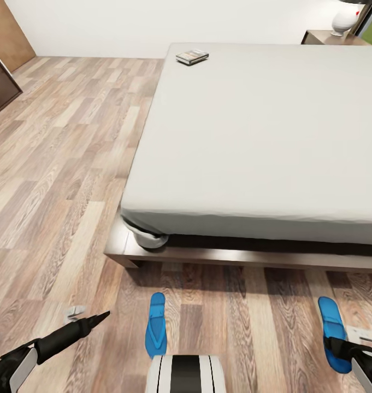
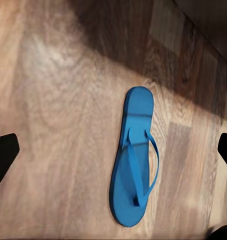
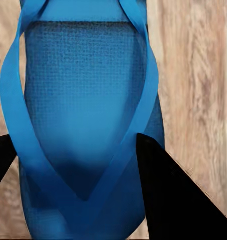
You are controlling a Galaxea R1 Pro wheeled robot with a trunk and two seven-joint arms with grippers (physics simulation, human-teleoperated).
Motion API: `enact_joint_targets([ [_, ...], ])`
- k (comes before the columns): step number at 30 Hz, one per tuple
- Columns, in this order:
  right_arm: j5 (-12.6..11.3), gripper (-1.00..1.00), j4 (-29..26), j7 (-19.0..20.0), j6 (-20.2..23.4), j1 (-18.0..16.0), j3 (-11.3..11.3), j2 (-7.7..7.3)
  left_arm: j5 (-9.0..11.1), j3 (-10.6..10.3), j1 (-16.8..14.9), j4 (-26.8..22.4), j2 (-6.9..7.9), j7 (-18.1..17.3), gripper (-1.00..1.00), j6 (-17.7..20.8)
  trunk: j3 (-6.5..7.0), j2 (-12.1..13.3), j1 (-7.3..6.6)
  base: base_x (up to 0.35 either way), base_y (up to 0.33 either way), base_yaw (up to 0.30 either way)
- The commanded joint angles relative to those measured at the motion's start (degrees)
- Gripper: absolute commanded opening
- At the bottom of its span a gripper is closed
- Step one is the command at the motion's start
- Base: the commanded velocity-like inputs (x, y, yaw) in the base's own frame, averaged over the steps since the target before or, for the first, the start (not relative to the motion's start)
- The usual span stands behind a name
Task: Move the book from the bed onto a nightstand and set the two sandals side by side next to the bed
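Head view, book lettering unreadable, left gripper state unclear, right gripper closed on sandal

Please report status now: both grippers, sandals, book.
Right gripper closed on right sandal. Left gripper open, above left sandal. Book on bed. Sandals apart.

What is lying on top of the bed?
Only a small book lies on the bed, near its far left corner. Any part of the mattress past the picture's right edge is out of view.
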Motion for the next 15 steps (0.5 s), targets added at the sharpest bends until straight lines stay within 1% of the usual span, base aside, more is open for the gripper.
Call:
enact_joint_targets([
  [1, -0.6, -1.00, -0.1, -0.9, 0.3, 0.0, 0.1, -0.01, 0.4, 0.0, 0.0, 0.0, -0.03, -0.2, 1.00, 0.6, -0.03, 0.0, -0.01, 0.000, 0.289, 0.000],
  [6, -0.4, -1.00, 0.2, -1.8, 0.2, 0.0, 0.1, -0.01, 0.4, 0.0, 0.0, 0.0, -0.06, -0.2, 1.00, 0.6, -0.03, 0.0, -0.01, 0.000, 0.289, 0.000],
  [8, -0.3, -1.00, 0.3, -1.9, -2.1, 0.0, 0.2, 0.03, 0.4, 0.0, 0.0, 0.0, -0.06, -0.2, 1.00, 0.6, -0.03, 0.0, -0.01, 0.000, 0.289, 0.000],
  [9, -0.3, -1.00, 0.4, -2.0, -4.1, 0.0, 0.2, 0.04, 0.4, 0.0, 0.0, 0.0, -0.06, -0.2, 1.00, 0.6, -0.03, 0.0, -0.01, 0.000, 0.289, 0.000],
  [10, -0.4, -1.00, 0.5, -2.0, -7.1, 0.0, 0.2, 0.23, 0.4, 0.0, 0.0, 0.0, -0.06, -0.2, 1.00, 0.6, -0.03, 0.0, -0.01, 0.000, 0.289, 0.000],
  [11, -0.5, -1.00, 0.6, -2.0, -8.8, 0.0, 0.2, 0.43, 0.4, 0.0, 0.0, 0.0, -0.06, -0.2, 1.00, 0.6, -0.03, 0.0, -0.01, 0.000, 0.289, 0.000],
  [13, -0.5, -1.00, 0.7, -2.0, -10.5, 0.0, 0.1, 0.63, 0.4, 0.0, 0.0, 0.0, -0.06, -0.2, 1.00, 0.6, -0.03, 0.0, -0.01, 0.000, 0.289, 0.000],
  [15, -0.6, -1.00, 0.7, -2.0, -11.4, 0.0, 0.0, 0.73, 0.4, 0.0, 0.0, 0.0, -0.06, -0.2, 1.00, 0.6, -0.03, 0.0, -0.01, 0.000, 0.289, 0.000],
])
